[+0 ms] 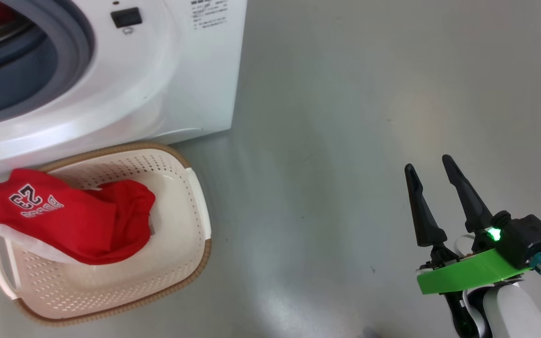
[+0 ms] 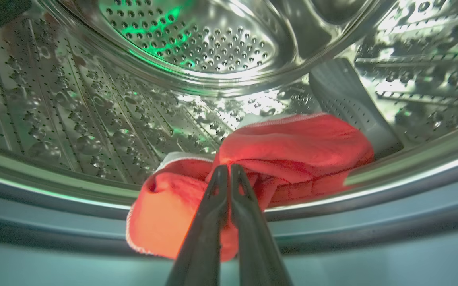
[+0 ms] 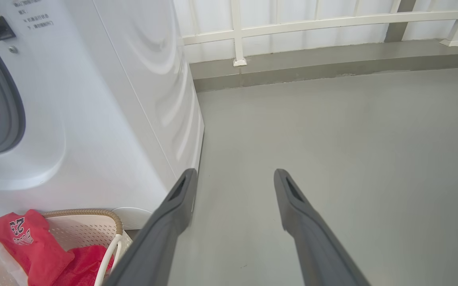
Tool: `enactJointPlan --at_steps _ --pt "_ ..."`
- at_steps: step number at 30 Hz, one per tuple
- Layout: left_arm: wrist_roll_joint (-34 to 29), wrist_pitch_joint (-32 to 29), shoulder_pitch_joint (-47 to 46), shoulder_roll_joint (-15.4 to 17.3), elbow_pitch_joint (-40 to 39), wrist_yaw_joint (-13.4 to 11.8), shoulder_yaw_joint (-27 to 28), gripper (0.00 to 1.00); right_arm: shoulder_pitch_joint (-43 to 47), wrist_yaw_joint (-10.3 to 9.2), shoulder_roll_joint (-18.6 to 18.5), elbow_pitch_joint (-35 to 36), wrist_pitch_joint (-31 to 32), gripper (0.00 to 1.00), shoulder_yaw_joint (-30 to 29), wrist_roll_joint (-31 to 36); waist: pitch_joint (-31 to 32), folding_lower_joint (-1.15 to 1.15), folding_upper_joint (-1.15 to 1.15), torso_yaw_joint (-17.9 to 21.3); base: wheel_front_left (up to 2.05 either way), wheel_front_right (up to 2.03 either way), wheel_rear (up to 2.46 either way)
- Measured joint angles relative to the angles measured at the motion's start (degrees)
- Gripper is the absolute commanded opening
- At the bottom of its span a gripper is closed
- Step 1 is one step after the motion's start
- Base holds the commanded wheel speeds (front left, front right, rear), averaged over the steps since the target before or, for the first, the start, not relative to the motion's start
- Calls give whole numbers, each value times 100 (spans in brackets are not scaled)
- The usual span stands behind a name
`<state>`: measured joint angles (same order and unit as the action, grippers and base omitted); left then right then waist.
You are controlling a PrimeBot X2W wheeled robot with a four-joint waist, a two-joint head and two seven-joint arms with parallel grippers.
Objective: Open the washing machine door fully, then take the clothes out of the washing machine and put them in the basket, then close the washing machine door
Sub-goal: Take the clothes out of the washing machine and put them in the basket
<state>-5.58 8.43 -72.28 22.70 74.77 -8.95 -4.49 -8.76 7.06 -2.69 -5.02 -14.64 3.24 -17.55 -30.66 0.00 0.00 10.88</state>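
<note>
Inside the perforated steel drum (image 2: 94, 119) of the white washing machine (image 1: 158, 84), my left gripper (image 2: 229, 169) is shut on a fold of a red garment with white trim (image 2: 300, 147). That garment lies at the drum's front lip, over the grey gasket. The cream basket (image 1: 176, 244) stands on the floor under the machine's opening, holding a red jersey (image 1: 59, 211) marked "23". My right gripper (image 1: 428, 164) hangs open over bare floor at the lower right, its fingers (image 3: 181, 190) holding nothing. The washing machine door is out of view.
Grey floor (image 1: 345, 141) stretches to the right of the machine. A low grey curb (image 3: 312, 67) and a white railing (image 3: 237, 31) run along the far wall beyond the machine's side (image 3: 165, 99).
</note>
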Motion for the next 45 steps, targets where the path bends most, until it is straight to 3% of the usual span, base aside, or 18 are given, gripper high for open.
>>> enactJointPlan --at_steps 8,19,37,45 --pt "778 583 407 -301 -383 269 556 0 29 0 -1 -59 0 100 -47 120 289 0 0 -160 0 0 0" --pt "1413 589 1990 -676 -2549 641 1180 0 298 0 -59 -83 0 100 -151 157 723 0 0 -430 0 0 0" --pt "1313 608 3568 -1621 -5158 1230 2198 0 410 0 -102 -77 1 100 -258 157 974 0 0 -804 0 0 0" --pt "1158 612 4368 -2007 -6375 1437 2321 0 416 0 -123 -57 0 100 -279 158 1003 0 0 -826 0 0 0"
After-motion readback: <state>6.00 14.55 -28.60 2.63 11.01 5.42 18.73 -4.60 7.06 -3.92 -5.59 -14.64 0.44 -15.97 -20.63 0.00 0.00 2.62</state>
